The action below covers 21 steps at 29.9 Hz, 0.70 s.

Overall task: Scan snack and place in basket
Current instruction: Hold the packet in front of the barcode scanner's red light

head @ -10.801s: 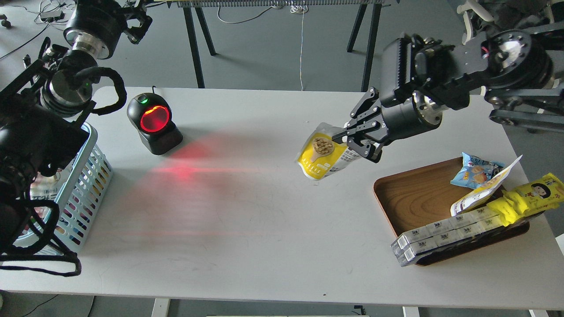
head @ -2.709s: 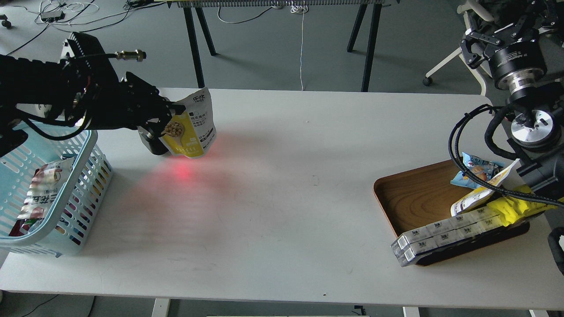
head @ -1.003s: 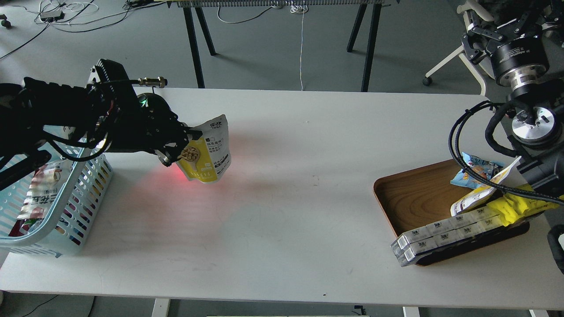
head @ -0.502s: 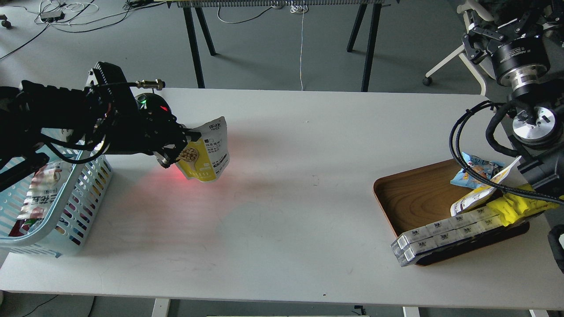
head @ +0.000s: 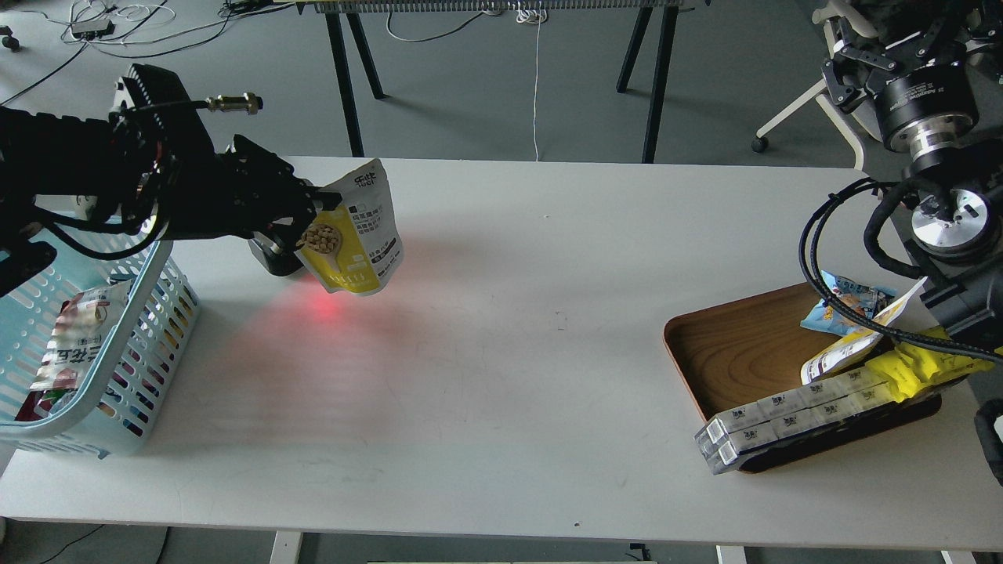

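The yellow-and-white snack pouch (head: 356, 231) hangs in the air over the table's back left, held by its left edge in my left gripper (head: 307, 210), which is shut on it. My left gripper hides most of a black scanner (head: 270, 258), whose red light falls on the table below. The light blue basket (head: 168, 301) stands at the left table edge, to the left of the pouch, with a red-and-white pack inside. My right gripper (head: 889, 39) is raised at the top right, off the table, holding nothing; its fingers look spread.
A brown wooden tray (head: 736, 352) at the right holds a light-blue snack bag (head: 842, 301), a long yellow pack (head: 932, 360) and long white boxes (head: 783, 419). Right arm cables hang over the tray's far side. Table legs stand behind the table.
My left gripper lifted the pouch up and back a little toward the scanner over the last second. The right arm has stayed still.
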Each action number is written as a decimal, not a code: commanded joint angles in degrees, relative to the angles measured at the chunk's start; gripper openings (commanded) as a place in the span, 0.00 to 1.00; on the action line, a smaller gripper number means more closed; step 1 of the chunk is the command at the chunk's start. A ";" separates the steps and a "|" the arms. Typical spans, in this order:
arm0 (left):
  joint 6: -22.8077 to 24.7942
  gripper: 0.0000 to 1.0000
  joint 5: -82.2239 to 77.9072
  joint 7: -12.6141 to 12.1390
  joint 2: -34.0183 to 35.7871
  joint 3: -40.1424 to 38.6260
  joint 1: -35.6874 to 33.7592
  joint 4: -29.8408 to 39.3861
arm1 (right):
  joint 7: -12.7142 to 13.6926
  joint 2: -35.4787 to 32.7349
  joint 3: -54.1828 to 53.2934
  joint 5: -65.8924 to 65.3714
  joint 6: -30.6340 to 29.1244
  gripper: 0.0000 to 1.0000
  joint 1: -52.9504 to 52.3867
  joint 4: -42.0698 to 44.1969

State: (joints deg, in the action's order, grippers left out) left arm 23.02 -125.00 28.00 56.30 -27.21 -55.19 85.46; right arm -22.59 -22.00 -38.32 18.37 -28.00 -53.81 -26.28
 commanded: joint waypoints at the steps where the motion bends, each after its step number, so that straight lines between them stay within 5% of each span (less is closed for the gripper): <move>1: -0.25 0.00 0.00 0.00 0.65 -0.65 -0.01 0.06 | 0.00 0.29 0.00 0.00 0.00 0.96 -0.41 0.00; 21: 0.27 0.00 0.00 0.00 -0.15 0.32 2.19 -0.12 | 0.00 0.55 -0.52 0.00 0.00 0.96 -0.68 -0.09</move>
State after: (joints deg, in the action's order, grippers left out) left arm 23.36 -125.00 28.00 55.72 -27.18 -53.51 84.83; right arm -22.59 -21.52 -38.77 18.37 -28.00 -54.48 -26.37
